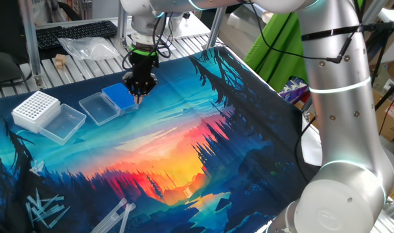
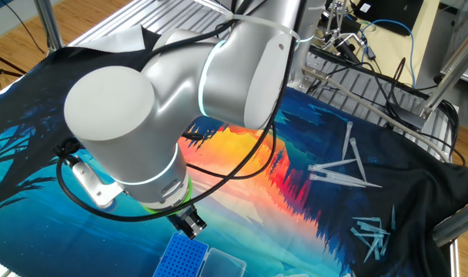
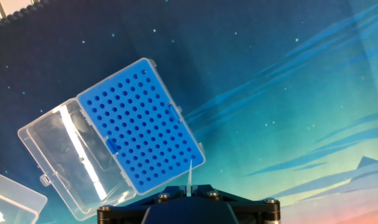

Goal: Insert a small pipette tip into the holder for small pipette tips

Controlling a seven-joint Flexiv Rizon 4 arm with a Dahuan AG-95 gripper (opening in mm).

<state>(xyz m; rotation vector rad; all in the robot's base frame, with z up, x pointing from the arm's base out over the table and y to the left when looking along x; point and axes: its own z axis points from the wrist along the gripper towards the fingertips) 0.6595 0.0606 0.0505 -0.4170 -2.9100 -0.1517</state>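
The holder for small pipette tips (image 3: pixel 139 127) is a blue rack with a grid of tiny holes; its clear lid (image 3: pixel 74 158) lies flipped open beside it. The holder (image 1: pixel 118 97) sits at the far left of the mat, and its near end (image 2: pixel 180 258) shows under the arm in the other fixed view. My gripper (image 3: pixel 190 186) is shut on a small clear pipette tip (image 3: pixel 191 174) that points down just off the rack's near right corner. From the side, the gripper (image 1: pixel 139 89) hovers right at the holder's right edge.
A larger white rack (image 1: pixel 35 109) with its own clear lid (image 1: pixel 63 123) stands left of the blue one. Loose pipette tips (image 2: pixel 345 165) lie scattered on the mat, with more (image 1: pixel 45 210) at its front left corner. A keyboard (image 1: pixel 77 32) lies behind the mat.
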